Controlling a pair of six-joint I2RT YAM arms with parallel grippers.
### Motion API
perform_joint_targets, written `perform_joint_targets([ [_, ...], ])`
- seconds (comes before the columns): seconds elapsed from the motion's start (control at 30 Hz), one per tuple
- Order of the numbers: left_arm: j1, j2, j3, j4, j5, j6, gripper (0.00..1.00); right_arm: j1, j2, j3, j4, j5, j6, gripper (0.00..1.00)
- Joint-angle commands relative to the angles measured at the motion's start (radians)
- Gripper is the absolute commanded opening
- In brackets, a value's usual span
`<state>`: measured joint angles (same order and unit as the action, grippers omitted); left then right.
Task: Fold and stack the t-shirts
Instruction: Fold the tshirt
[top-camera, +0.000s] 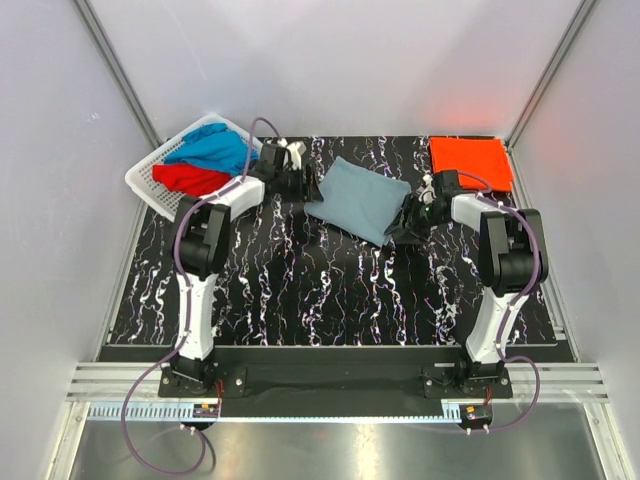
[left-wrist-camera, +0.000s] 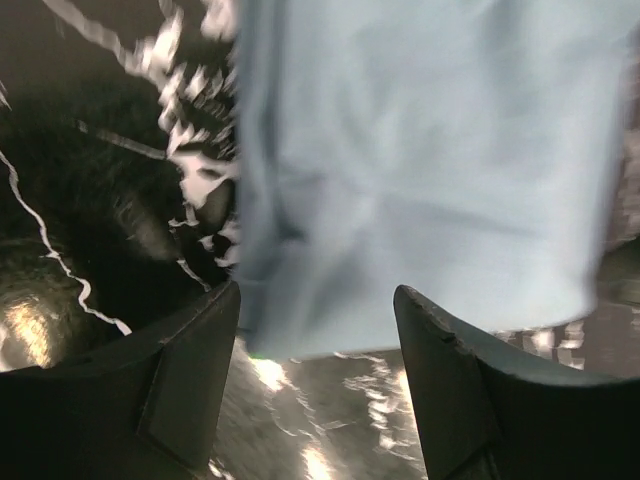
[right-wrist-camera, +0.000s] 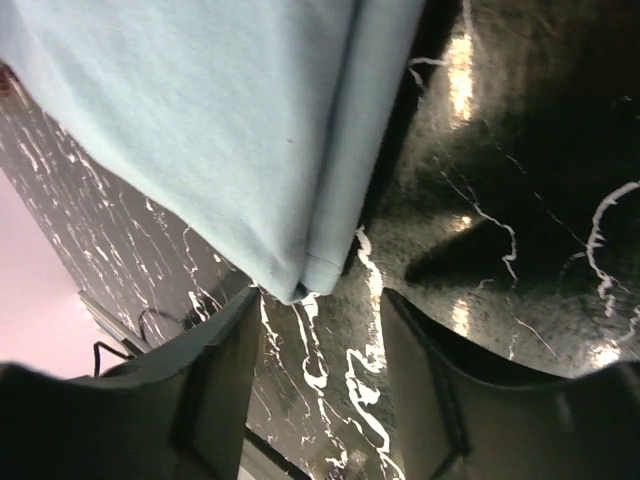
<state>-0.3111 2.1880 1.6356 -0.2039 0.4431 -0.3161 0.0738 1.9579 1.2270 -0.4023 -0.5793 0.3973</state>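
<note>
A dull grey-blue cloth t-shirt (top-camera: 358, 200), folded into a rough rectangle, lies flat near the middle of the black desk with white marble veining (top-camera: 300, 290), turned at a slant to the desk's edges. The left hand (top-camera: 300, 178) is at the shirt's left edge and the right hand (top-camera: 415, 215) at its right near corner, so the shirt lies between the two.

In the left wrist view the left hand (left-wrist-camera: 315, 350) stands wide, its two dark fingers (left-wrist-camera: 190, 370) far apart. The shirt's pale edge (left-wrist-camera: 420, 160) reaches into the gap between them, but neither finger presses on it.

In the right wrist view the right hand (right-wrist-camera: 320, 340) is parted to a middling width. The folded corner of the shirt (right-wrist-camera: 200, 130), its layered hem showing, ends right at the fingertips (right-wrist-camera: 225, 350). The cloth is not pinched, and bare desk shows between the fingers.

An orange-red cloth t-shirt (top-camera: 472, 162), folded flat, lies at the far right corner of the desk, well apart from the grey-blue one. At the far left corner a white slotted plastic basket (top-camera: 150, 178) holds a crumpled bright blue t-shirt (top-camera: 215, 150), with a crumpled red t-shirt (top-camera: 192, 180) on the side nearer the arms.
</note>
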Motion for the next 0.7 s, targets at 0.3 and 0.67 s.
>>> perform_joint_targets([
  [0.3,0.010,0.136,0.129,-0.112,0.054,0.081,0.62,0.026,0.048,-0.014,0.138,-0.097,0.049,0.62],
  [0.67,0.010,-0.062,-0.233,-0.078,0.095,-0.112,0.00,0.024,-0.057,-0.069,-0.055,0.036,0.026,0.00],
])
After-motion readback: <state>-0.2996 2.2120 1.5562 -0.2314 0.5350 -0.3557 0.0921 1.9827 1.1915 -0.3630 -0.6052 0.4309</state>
